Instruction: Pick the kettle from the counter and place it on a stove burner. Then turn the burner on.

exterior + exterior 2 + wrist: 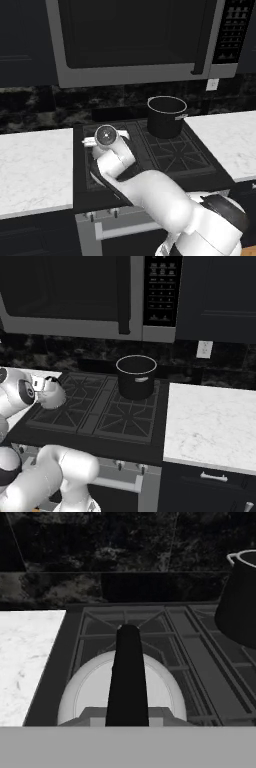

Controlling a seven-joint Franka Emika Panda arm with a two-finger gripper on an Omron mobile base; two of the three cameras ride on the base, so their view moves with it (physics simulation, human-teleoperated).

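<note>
The kettle (122, 689) sits over the near-left burner (55, 408) of the cooktop (125, 421), close to the cooktop's left edge where it meets the left table (25, 662). In the right base view the kettle's pale dome (52, 397) shows just beside the robot's wrist. In the hand view its black handle (127, 677) rises up the middle, straight ahead of the claw (100, 142). Whether the claw is clenched on the kettle or released cannot be told. A black pot (166, 116) stands at the cooktop's back, right of centre. The right table (215, 421) adjoins the cooktop's right edge.
</note>
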